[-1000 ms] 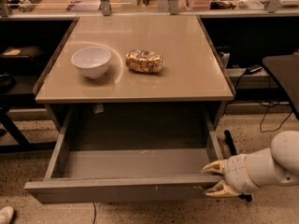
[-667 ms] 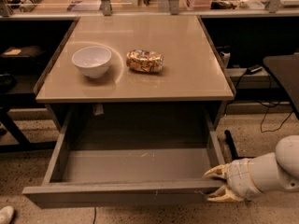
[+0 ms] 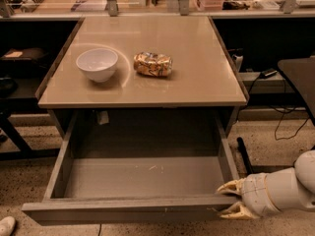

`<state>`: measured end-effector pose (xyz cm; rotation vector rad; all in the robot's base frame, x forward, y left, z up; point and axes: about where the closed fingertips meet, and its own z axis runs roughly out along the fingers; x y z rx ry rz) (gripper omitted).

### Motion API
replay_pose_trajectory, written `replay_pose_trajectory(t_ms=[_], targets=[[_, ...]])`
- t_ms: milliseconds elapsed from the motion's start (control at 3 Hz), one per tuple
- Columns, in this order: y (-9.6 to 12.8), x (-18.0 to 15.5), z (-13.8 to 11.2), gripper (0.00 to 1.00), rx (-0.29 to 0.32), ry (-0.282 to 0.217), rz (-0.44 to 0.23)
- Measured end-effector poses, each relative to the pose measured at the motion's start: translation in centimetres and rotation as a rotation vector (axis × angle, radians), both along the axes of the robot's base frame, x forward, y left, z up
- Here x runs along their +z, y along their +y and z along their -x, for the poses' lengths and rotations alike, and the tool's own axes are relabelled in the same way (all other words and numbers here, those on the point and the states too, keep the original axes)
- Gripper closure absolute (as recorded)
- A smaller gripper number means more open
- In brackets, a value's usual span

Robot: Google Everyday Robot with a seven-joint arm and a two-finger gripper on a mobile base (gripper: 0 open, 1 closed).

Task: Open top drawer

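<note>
The top drawer point(image 3: 123, 211) is pulled far out from under the beige table; its deep grey box is empty and its front edge lies along the bottom of the view. My gripper point(image 3: 227, 199) is at the drawer's front right corner, coming in from the lower right on a white arm. Its two pale fingertips point(image 3: 226, 189) point left, one above the other, with the drawer's front right corner between them. The other drawer fronts are out of view.
A white bowl point(image 3: 97, 64) and a crumpled snack bag point(image 3: 153, 64) sit on the table top point(image 3: 197, 58). A dark table point(image 3: 300, 77) stands at the right. Cables and a black leg lie on the floor to the right. A shelf with clutter runs along the back.
The drawer has come out further toward the camera. My gripper has moved toward the camera with the drawer's front right corner.
</note>
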<state>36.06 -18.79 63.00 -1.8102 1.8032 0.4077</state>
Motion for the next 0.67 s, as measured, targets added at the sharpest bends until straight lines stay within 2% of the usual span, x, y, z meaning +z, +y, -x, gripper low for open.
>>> replay_pose_trajectory(t_ms=[667], targets=[[0.00, 0.00, 0.00, 0.36, 0.000, 0.000, 0.000]])
